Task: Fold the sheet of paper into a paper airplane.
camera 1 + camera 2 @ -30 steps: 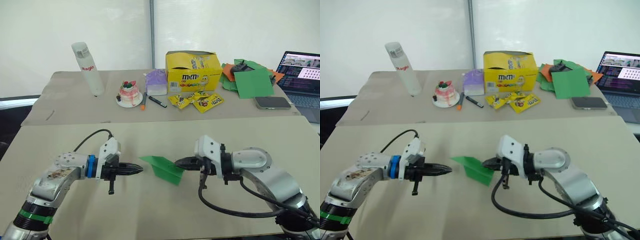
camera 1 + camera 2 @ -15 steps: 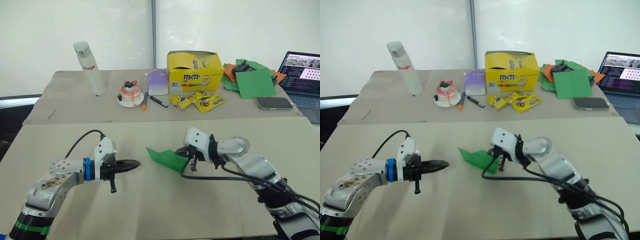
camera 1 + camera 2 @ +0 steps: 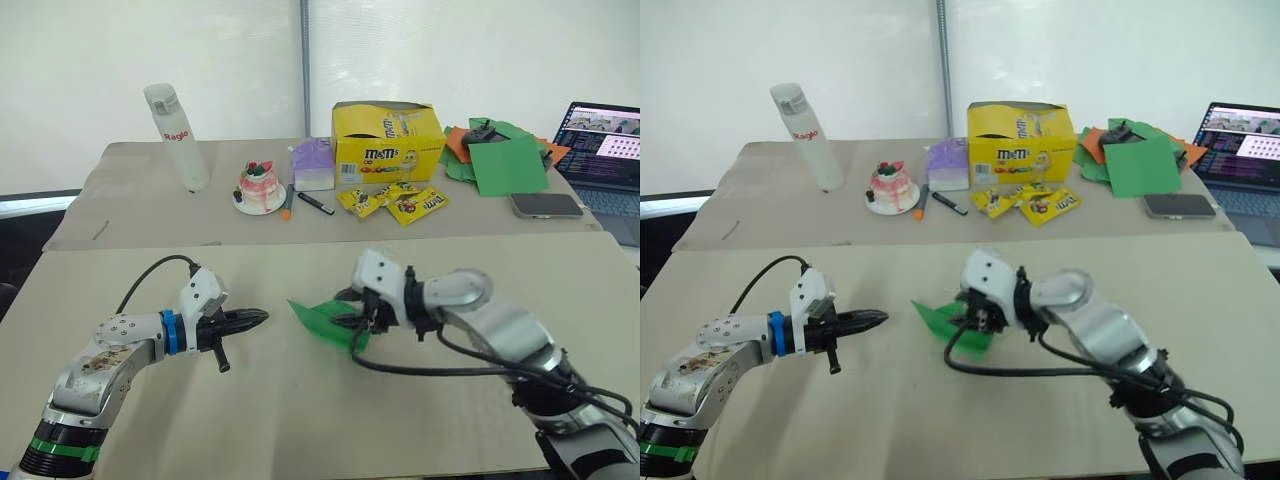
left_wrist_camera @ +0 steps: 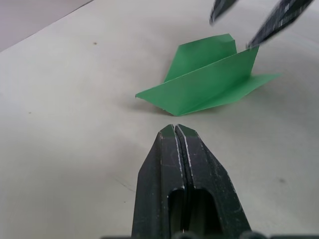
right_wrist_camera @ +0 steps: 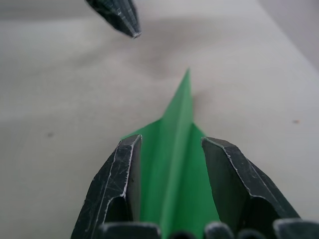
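Right claw (image 3: 973, 318) has swung over the paper airplane (image 3: 322, 320), fingers now spread astride its fin; left claw (image 3: 255, 317) clenched, idle.

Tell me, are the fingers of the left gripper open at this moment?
No, the left gripper has its two black fingers pressed together, pointing at the paper airplane without touching it.
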Motion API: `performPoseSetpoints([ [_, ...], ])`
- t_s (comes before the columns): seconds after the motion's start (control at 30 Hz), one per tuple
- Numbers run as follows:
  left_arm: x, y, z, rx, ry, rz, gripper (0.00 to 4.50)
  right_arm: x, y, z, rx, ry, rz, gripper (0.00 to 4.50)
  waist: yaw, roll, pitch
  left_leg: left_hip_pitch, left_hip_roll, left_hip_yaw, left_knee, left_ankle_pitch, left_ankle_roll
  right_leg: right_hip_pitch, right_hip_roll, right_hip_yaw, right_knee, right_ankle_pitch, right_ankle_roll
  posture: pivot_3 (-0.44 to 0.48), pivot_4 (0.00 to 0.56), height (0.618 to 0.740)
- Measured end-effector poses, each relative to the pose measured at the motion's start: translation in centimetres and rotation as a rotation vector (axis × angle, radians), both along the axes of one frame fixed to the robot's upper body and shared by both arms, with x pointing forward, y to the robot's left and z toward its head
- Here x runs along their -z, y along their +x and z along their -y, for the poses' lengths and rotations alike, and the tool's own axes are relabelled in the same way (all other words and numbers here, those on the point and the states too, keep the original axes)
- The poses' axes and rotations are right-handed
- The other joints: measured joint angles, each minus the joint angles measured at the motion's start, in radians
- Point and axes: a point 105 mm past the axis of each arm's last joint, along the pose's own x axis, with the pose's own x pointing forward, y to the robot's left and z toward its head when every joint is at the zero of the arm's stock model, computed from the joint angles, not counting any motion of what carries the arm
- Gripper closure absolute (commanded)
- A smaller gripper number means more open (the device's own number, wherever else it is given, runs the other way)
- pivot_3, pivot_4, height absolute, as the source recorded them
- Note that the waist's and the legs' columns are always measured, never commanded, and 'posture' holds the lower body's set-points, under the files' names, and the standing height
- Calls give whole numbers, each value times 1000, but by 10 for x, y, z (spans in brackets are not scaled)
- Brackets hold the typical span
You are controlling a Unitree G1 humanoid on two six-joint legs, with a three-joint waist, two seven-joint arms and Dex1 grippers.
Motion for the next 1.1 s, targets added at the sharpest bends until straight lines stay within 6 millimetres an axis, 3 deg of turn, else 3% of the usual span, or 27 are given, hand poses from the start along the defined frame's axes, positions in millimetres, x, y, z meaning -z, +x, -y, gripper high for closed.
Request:
performPoseSetpoints([
  [0.1, 0, 0, 0, 1, 0, 0, 4500, 9, 0, -2, 23, -16, -18, 2286, 0, 0, 0, 0, 0, 0, 0, 0, 0, 0, 0, 0, 0, 0, 0, 0, 150, 740],
  [0.2, 0, -1, 0, 5, -2, -1, 3659, 14, 5, 2, 58, -26, -31, 2228, 0, 0, 0, 0, 0, 0, 0, 0, 0, 0, 0, 0, 0, 0, 0, 0, 150, 740],
  [0.43, -5, -1, 3, 34, -23, 5, 1301, 22, 5, 7, 116, -5, -82, 4445, -1, 0, 0, 0, 0, 0, 0, 0, 0, 0, 0, 0, 0, 0, 0, 0, 150, 740],
  [0.53, -11, 3, 4, 41, -26, 25, 325, 17, 7, 20, 174, 24, -105, 4500, 4, 0, 0, 0, -2, 0, 0, 0, 0, 0, -1, 0, 0, 0, 0, 0, 150, 740],
  [0.57, -11, 4, 4, 42, -27, 26, 38, 11, 11, 30, 208, 28, -95, 4500, 4, 0, 0, 0, -2, 0, 0, 0, 0, 0, -1, 0, 0, 0, 0, 0, 150, 740],
  [0.73, -5, 8, 8, 51, -34, 20, 38, -30, 36, 94, 421, 33, 19, 4500, 8, 0, 0, 0, -1, 0, 0, 0, 0, 1, 0, 0, 0, 0, 0, 0, 150, 740],
  [0.83, -4, 14, 14, 66, -32, 45, 38, -52, 53, 132, 623, 134, 49, 4500, 8, 0, 0, 0, 0, 1, 0, 0, 0, 1, 0, 0, 0, 0, -1, 0, 150, 740],
  [1.0, -3, 18, 22, 85, -43, 45, 38, -54, 72, 235, 1086, 189, 86, 4500, 16, 0, 0, 0, -2, 3, 0, 0, 0, 1, -1, 1, 0, 0, -1, 0, 150, 740],
  [1.07, 1, 17, 27, 101, -40, 36, 38, -50, 74, 267, 1228, 198, 100, 4500, 13, 0, 0, 0, -1, 4, 0, 0, 0, 1, -1, 1, 0, 0, -1, 0, 150, 740],
  [1.1, 2, 17, 29, 107, -39, 35, 38, -48, 74, 272, 1257, 202, 101, 4500, 11, 1, -1, 0, -1, 4, 0, 0, 0, 0, -1, 1, 0, 0, -1, 0, 150, 740],
])
